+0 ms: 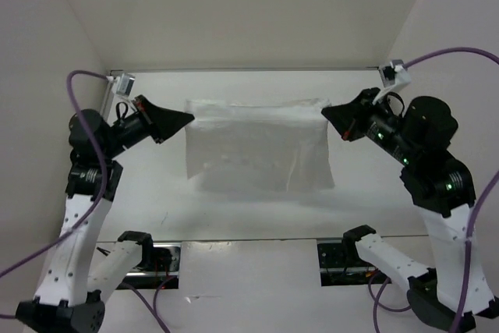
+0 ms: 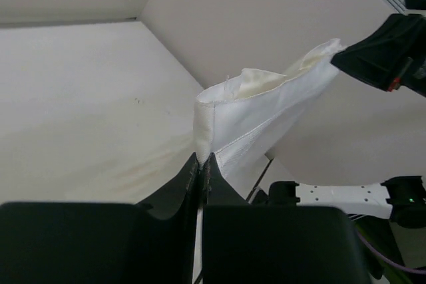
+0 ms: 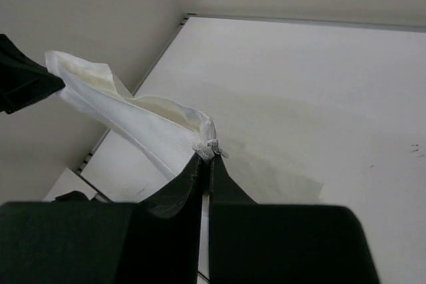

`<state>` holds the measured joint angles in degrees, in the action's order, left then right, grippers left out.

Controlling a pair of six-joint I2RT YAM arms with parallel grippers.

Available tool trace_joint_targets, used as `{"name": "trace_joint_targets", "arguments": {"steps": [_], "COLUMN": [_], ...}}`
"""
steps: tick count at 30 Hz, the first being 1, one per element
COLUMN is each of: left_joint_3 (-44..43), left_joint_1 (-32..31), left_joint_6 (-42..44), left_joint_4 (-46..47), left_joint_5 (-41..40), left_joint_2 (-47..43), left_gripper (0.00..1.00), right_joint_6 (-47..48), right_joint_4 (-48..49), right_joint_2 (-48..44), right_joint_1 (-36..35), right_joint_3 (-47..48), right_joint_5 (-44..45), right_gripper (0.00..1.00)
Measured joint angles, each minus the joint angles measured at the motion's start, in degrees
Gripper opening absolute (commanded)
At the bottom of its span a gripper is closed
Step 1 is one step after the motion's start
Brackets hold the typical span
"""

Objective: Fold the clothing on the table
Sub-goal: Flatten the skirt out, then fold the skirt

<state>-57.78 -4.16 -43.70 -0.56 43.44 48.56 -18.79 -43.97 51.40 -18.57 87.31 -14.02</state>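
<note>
The white clothing (image 1: 257, 146) hangs stretched between my two grippers above the table (image 1: 249, 212), its lower edge drooping toward the surface. My left gripper (image 1: 187, 118) is shut on its upper left corner. My right gripper (image 1: 327, 112) is shut on the upper right corner. In the left wrist view the clothing (image 2: 266, 111) runs taut from my left gripper (image 2: 202, 159) up to the other arm's black fingers. The right wrist view has the clothing (image 3: 140, 121) pinched at a seam with a small zipper pull, right at my right gripper (image 3: 206, 156).
White walls enclose the table on the left, back and right. A thin metal strip (image 1: 249, 70) runs along the far edge, with small brackets (image 1: 122, 82) at both back corners. Purple cables (image 1: 47, 161) loop beside each arm. Two dark openings (image 1: 343, 259) sit by the arm bases.
</note>
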Motion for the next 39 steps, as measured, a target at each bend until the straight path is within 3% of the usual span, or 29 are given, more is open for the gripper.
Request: {"name": "trace_joint_targets", "arguments": {"steps": [4,8,11,14,15,16,17,18,21,27,35,39], "left_joint_3": [-4.7,-7.4,-7.1,-7.0,-7.1,-7.6,-8.4,-9.1,-11.6,-15.2,-16.6,-17.9], "left_joint_1": [-0.3,-0.3,0.0,1.0,1.3,1.7,2.1,2.6,4.0,4.6,4.6,4.5], "left_joint_6": [0.0,0.2,0.3,0.0,-0.3,-0.7,-1.6,-2.0,-5.0,-5.7,-0.4,4.8], "left_joint_4": [-2.8,-3.3,-2.4,0.5,1.0,1.4,1.6,1.6,1.4,4.3,9.1,6.6], "left_joint_5": [0.5,-0.9,-3.8,-6.4,-7.0,-7.7,-8.6,-9.4,-13.2,-16.8,-16.2,-16.8], "left_joint_2": [-4.5,-0.1,10.7,27.1,33.5,39.7,46.1,51.2,62.8,64.6,65.8,67.6], "left_gripper": [0.00,0.00,0.00,0.02,0.10,0.24,0.56,0.72,0.81,0.83,0.75,0.54], "right_joint_6": [-2.3,-4.7,-5.5,-6.4,-6.9,-7.2,-7.4,-7.3,-6.5,-3.8,-0.3,0.5], "right_joint_4": [-0.9,0.0,1.6,4.8,6.1,7.2,7.4,7.7,7.8,8.7,9.8,9.1], "right_joint_2": [-2.9,0.5,8.9,21.8,26.8,32.2,37.3,42.2,53.4,54.8,61.4,65.3], "right_joint_1": [-0.3,-0.2,1.6,4.3,5.0,5.9,6.7,7.5,9.9,10.9,10.6,10.2], "right_joint_3": [0.0,-0.7,-1.7,-1.9,-1.9,-1.7,-1.0,-0.1,2.5,4.0,10.6,11.5], "right_joint_5": [-0.7,1.2,2.9,3.7,3.7,3.9,4.1,4.5,6.1,7.8,4.9,3.8], "right_gripper": [0.00,0.00,0.00,0.21,0.23,0.37,0.39,0.39,0.49,0.51,0.50,0.50]}}
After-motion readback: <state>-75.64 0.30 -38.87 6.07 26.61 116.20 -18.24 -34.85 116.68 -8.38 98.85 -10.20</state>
